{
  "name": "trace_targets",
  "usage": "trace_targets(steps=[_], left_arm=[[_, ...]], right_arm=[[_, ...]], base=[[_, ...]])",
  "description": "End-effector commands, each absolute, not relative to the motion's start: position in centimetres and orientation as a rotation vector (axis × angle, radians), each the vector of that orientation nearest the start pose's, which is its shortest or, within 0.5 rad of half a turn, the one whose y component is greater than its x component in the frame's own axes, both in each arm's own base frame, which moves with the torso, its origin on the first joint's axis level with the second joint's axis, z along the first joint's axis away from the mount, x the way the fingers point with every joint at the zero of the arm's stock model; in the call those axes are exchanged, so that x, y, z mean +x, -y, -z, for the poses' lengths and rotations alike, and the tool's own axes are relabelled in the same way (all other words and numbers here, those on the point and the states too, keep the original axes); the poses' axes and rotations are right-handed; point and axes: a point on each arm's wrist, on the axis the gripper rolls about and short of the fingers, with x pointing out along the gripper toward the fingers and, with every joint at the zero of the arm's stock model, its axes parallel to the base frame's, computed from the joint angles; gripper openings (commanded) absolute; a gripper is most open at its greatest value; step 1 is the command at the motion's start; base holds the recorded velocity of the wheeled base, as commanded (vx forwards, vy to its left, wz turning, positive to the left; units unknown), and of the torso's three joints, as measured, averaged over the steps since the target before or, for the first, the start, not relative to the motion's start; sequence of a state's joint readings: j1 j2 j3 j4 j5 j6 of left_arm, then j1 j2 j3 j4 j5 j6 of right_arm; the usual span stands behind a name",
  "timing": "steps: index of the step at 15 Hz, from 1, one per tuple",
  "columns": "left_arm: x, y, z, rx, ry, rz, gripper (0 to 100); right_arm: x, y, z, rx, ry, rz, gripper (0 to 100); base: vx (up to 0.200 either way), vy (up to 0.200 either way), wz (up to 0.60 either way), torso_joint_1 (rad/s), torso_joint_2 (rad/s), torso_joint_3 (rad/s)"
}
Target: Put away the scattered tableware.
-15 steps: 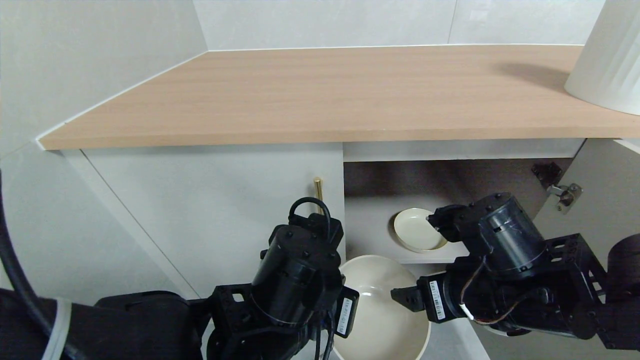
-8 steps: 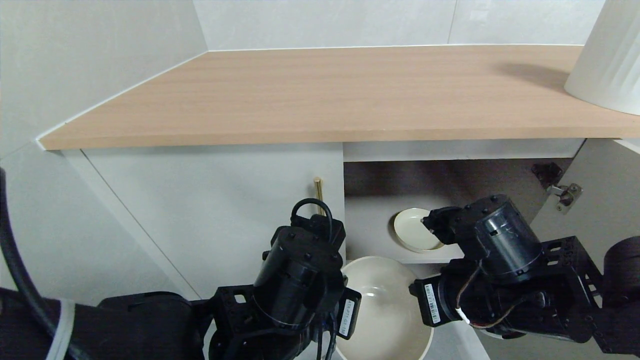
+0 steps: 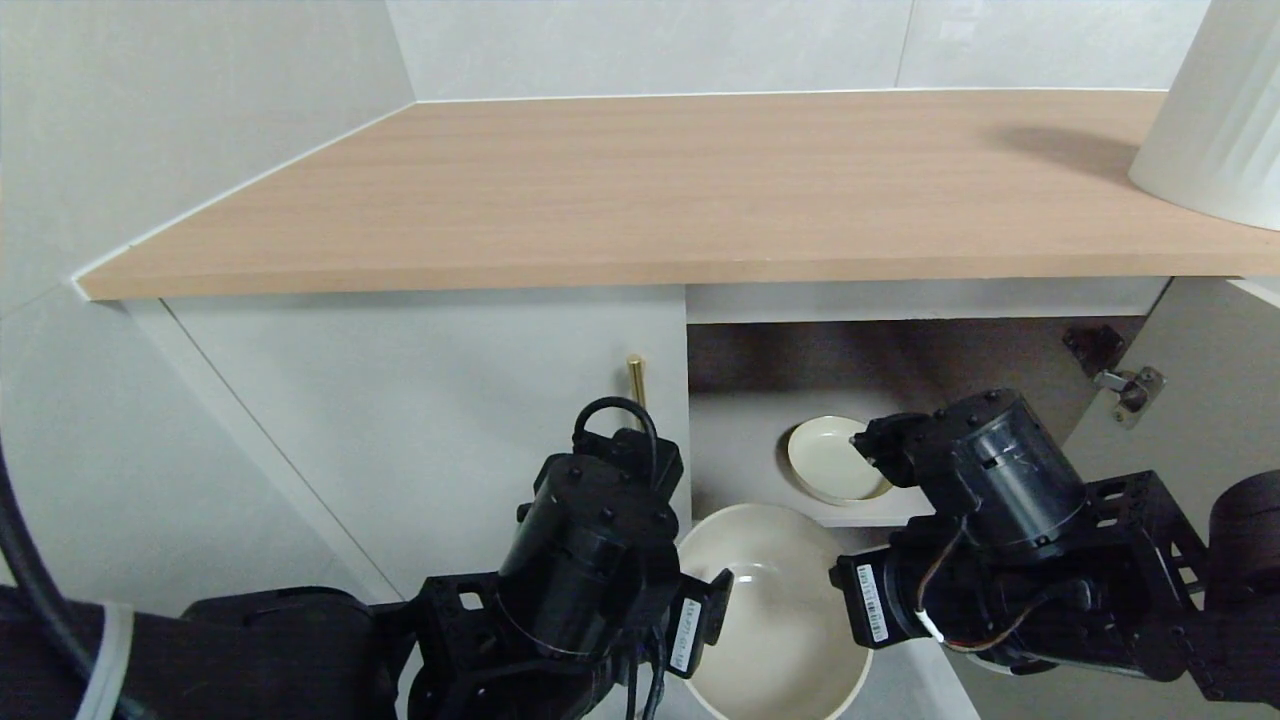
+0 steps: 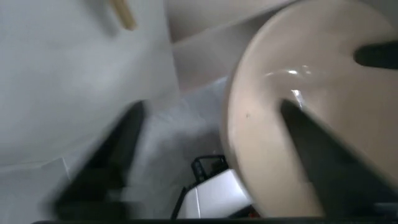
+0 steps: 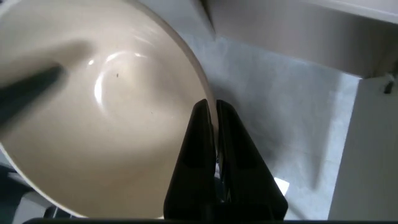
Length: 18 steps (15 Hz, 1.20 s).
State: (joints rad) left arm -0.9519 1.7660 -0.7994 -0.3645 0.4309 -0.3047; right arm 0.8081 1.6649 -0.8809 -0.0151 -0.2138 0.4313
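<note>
Bowl [image 3: 770, 620] hung before the open cabinet [image 3: 850, 350], just below the front edge of its shelf [image 3: 730, 450], between my two arms. A small plate [image 3: 832, 462] sat on that shelf near the front edge. At my left wrist, my left pincer [image 4: 210, 112] was spread wide, one finger [image 4: 317, 162] across the bowl's inside, the other outside its rim. At my right wrist, my right pincer [image 5: 214, 109] pinched the bowl's rim.

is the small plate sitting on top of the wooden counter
No, the small plate lies on the shelf below the wooden counter, not on top of it.
</note>
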Motion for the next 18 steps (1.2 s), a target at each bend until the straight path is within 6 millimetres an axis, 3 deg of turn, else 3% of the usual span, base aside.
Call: trace_targets(steps=[1, 3, 5, 9, 10, 12, 18], left_arm=[[18.1, 23.6, -14.6, 0.072, -0.507, 0.416, 100], [18.3, 22.7, -15.7, 0.044, -0.481, 0.396, 100], [18.8, 22.2, -15.9, 0.033, -0.474, 0.376, 100], [18.8, 22.0, -16.2, 0.026, -0.469, 0.373, 100], [18.7, 22.0, -16.2, 0.025, -0.468, 0.373, 100], [18.7, 22.0, -16.2, 0.025, -0.468, 0.373, 100], [18.7, 22.0, -16.2, 0.025, -0.468, 0.373, 100]], right_arm=[[19.6, -19.6, -15.5, 0.018, -0.788, -0.394, 0], [20.1, -18.3, -14.6, 0.018, -0.776, -0.308, 0], [21.7, -16.4, -12.5, 0.107, -0.657, -0.257, 0], [23.4, -16.4, -9.0, 0.138, -0.439, -0.282, 0], [23.5, -16.4, -8.9, 0.138, -0.439, -0.281, 0], [25.9, -15.2, -8.7, 0.16, -0.418, -0.198, 0], [29.7, -13.1, -9.7, 0.225, -0.339, -0.058, 0]], base=[[0.0, 0.0, 0.0, 0.0, 0.0, 0.0], [0.0, 0.0, 0.0, 0.0, 0.0, 0.0], [0.0, 0.0, 0.0, 0.0, 0.0, 0.0], [0.0, 0.0, 0.0, 0.0, 0.0, 0.0], [0.0, 0.0, 0.0, 0.0, 0.0, 0.0], [0.0, 0.0, 0.0, 0.0, 0.0, 0.0], [0.0, 0.0, 0.0, 0.0, 0.0, 0.0]])
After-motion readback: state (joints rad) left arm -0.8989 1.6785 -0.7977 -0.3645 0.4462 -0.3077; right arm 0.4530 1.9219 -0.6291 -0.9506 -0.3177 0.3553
